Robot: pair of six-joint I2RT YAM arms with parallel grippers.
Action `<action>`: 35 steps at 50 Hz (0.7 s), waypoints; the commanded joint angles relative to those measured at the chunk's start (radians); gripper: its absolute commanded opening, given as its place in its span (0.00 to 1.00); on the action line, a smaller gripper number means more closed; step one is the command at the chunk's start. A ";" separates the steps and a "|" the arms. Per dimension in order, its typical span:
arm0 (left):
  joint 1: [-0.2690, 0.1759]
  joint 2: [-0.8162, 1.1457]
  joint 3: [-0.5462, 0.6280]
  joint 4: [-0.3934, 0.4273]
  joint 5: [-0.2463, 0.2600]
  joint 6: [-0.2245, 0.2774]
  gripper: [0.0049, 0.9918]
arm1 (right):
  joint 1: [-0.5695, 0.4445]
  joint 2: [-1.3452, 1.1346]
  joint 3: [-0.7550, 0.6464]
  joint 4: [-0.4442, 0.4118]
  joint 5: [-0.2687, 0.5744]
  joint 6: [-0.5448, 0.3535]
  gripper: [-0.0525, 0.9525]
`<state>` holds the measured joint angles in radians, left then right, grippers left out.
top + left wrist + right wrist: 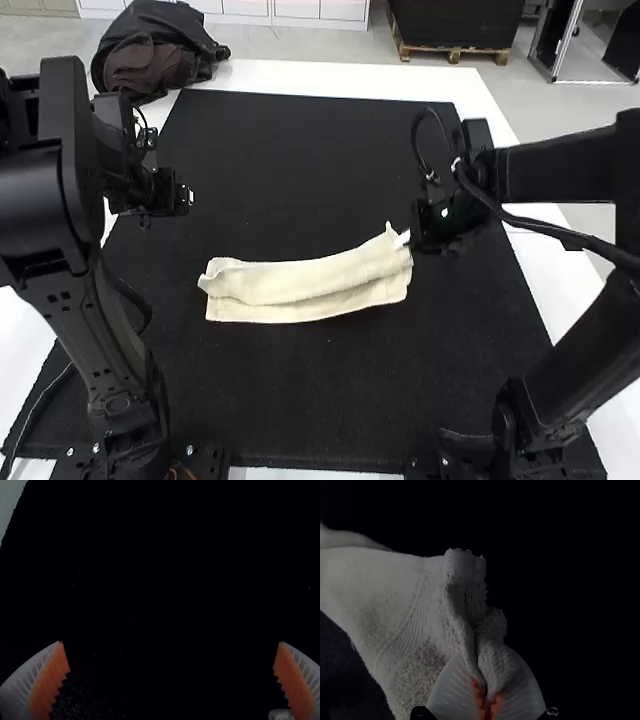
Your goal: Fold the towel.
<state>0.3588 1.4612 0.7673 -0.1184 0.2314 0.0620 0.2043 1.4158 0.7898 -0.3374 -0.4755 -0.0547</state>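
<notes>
Your left end effector point(170, 642) is wide, your right end effector point(487, 686) pinches the towel point(310, 282) at one end, so tugging hard could twist it crooked.

White ribbed fingers point(452, 692) of the right gripper point(404, 239), with orange pads point(478, 695), pinch the bunched edge of a pale towel point(395, 595). A thick crease runs from them toward twelve o'clock; fuzzy cloth with a ribbed band widens toward ten o'clock.
</notes>
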 commanded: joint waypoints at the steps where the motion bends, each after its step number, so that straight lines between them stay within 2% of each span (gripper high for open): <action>1: 0.002 0.007 -0.008 0.000 -0.009 -0.014 0.97 | 0.001 -0.021 0.055 -0.025 -0.038 -0.022 0.03; 11: -0.001 0.007 -0.006 -0.001 -0.052 -0.018 0.97 | 0.095 -0.021 0.091 -0.045 -0.043 0.001 0.03; 19: -0.003 0.007 0.001 0.003 -0.080 -0.025 0.97 | 0.187 -0.018 0.112 -0.043 -0.054 0.064 0.03; 35: -0.003 0.007 -0.005 0.013 -0.104 -0.047 0.97 | 0.371 0.040 0.149 0.028 -0.055 0.164 0.03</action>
<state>0.3588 1.4612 0.7673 -0.1146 0.1448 0.0349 0.5217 1.4292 0.8967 -0.3294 -0.5102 0.0536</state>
